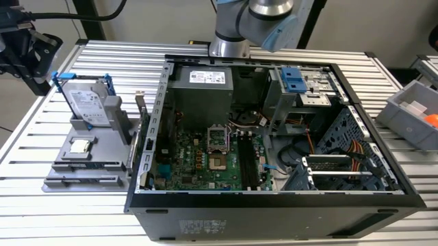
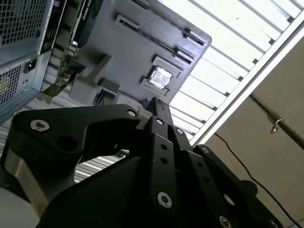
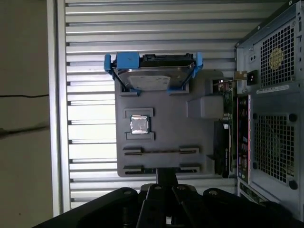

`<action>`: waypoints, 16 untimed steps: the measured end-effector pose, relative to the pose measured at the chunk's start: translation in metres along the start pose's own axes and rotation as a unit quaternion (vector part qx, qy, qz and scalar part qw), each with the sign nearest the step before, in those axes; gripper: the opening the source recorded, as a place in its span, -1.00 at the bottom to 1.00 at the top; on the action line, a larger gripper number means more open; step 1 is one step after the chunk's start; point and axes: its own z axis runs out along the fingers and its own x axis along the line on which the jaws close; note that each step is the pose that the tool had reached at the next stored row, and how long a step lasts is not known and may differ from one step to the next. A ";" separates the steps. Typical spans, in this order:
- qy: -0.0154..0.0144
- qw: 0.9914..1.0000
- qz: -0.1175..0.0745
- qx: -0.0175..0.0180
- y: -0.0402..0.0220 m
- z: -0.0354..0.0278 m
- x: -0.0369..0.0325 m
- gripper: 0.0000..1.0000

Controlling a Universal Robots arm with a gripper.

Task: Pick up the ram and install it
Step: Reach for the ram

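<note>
Zero steps of the task are shown as done: nothing has been picked up and nothing has been installed.

- The ram [image 1: 91,165] is seen standing on edge in the fixture tray [image 1: 65,154]. The tray is set on the slatted worktop [image 1: 123,51] just beside the open computer case [image 1: 274,205], on the exterior view's left.
- In the first wrist view the ram [image 3: 161,152] is seen as a thin strip held between two clips [image 3: 133,151]. It sits near the square processor chip [image 3: 139,125] and apart from the hard drive [image 3: 152,78] in its blue-handled frame.
- A second clip pair is seen nearer the gripper. Whether a stick is seated there cannot be told.
- The gripper [image 3: 166,175] is seen in both wrist views with its fingertips brought together, as far as can be judged, and nothing is held between them. It is held clear of the tray. No contact with the ram is shown.
- The black memory slots [image 1: 247,161] on the motherboard appear unpopulated in the exterior view.

Status as judged: the pick has not started and the grasp is not made, so the whole install is left.
</note>
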 end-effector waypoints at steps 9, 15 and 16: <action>0.000 1.000 0.000 0.000 -0.0111 -0.0006 -0.0003 -1.00; 0.000 1.000 0.000 0.000 -0.0180 -0.0009 -0.0005 -1.00; 0.000 1.000 0.000 0.000 -0.0191 -0.0009 -0.0006 -1.00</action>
